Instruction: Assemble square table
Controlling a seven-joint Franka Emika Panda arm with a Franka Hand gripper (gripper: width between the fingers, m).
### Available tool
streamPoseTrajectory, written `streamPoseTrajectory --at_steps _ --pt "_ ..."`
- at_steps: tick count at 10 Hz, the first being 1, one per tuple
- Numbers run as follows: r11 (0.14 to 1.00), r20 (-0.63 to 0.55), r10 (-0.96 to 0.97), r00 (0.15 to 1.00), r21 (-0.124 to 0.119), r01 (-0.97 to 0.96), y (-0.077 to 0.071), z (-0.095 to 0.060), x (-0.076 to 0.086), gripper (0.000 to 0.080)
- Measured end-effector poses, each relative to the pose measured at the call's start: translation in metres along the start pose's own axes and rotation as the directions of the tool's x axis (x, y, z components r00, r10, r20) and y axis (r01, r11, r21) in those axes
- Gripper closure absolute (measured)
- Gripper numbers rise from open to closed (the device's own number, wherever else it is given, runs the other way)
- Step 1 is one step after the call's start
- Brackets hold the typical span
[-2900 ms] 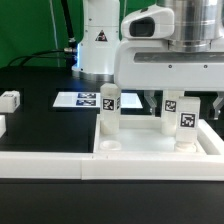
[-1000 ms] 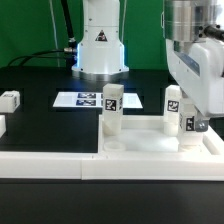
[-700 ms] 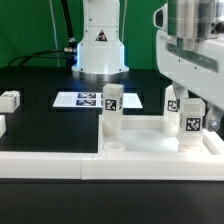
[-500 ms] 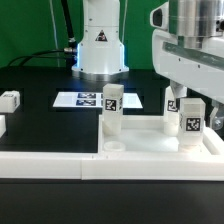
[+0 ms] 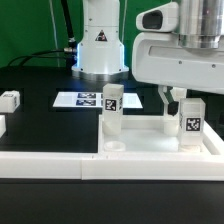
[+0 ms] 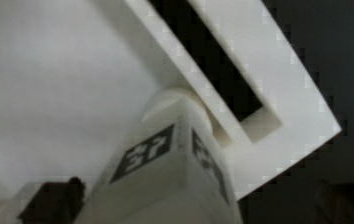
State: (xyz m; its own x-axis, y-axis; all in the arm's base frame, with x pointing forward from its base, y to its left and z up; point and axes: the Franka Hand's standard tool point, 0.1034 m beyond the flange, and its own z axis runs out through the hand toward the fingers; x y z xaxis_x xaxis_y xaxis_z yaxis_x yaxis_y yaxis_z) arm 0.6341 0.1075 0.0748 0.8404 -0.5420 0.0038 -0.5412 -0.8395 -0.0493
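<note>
White leg (image 5: 191, 122) at frame right looks seated, jaws wide and holding nothing, so I'd close them on it to turn it further.

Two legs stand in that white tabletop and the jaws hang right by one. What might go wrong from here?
1. The open jaws hang close by the top of the leg on the exterior view's right. A sideways swing might clip and tilt it, since how firmly it sits in the tabletop cannot be told.
2. Reaching the loose leg at the exterior view's left could carry the jaws past the other standing leg and bump it.
</note>
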Motion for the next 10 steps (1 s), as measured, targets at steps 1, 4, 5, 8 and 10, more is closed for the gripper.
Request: streamPoseTrajectory --at_steps 1,4,5,8,10 --pt "0.994 -0.011 -0.113 0.994 -0.004 0.113 -0.0006 0.0 0.0007 0.015" --pt "0.98 -0.02 -0.199 0.98 -0.012 0.198 -0.0019 0.0 0.001 0.0187" --pt "0.98 -0.02 -0.197 0.98 -0.011 0.196 -0.0018 0.0001 0.001 0.036" --pt "1.0 -0.017 0.004 1.0 -0.006 -0.004 -0.0018 0.0013 -0.0001 0.0508" --pt "0.989 -0.016 0.149 0.989 -0.002 -0.149 -0.0019 0.0018 -0.0004 0.0508"
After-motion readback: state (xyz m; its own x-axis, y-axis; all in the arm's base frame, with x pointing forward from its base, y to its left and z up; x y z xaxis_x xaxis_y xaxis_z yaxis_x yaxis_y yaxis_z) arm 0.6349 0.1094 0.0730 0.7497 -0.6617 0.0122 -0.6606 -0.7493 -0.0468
